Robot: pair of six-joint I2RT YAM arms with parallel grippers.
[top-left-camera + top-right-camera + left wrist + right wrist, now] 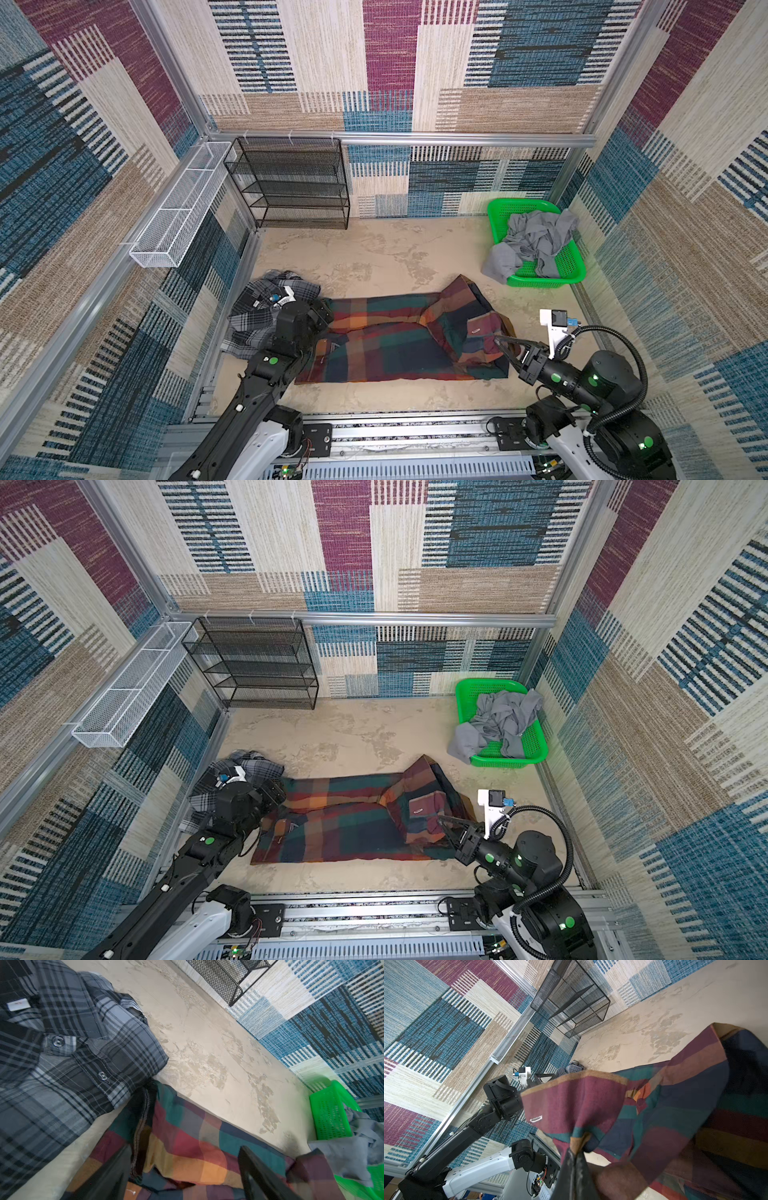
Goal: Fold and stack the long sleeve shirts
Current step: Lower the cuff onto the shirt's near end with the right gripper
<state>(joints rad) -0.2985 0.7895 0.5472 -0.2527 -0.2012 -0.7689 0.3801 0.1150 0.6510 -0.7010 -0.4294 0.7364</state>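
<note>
Held navy-orange plaid shirt (395,345) pinched in right gripper (576,1149), with left gripper (185,1149) spread over shirt's end near surface's left edge, beside grey plaid shirt (249,316).

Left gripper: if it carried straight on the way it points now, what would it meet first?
Most likely the large navy, orange, red and green plaid shirt: the open left gripper points low across its cloth, with nothing between them. Depth is unclear.

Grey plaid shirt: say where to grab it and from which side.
Probably pinch the thick buttoned edge of the grey plaid shirt from above, on the side near the colourful shirt: it lies crumpled beside the wall, and the open left gripper hovers there.
</note>
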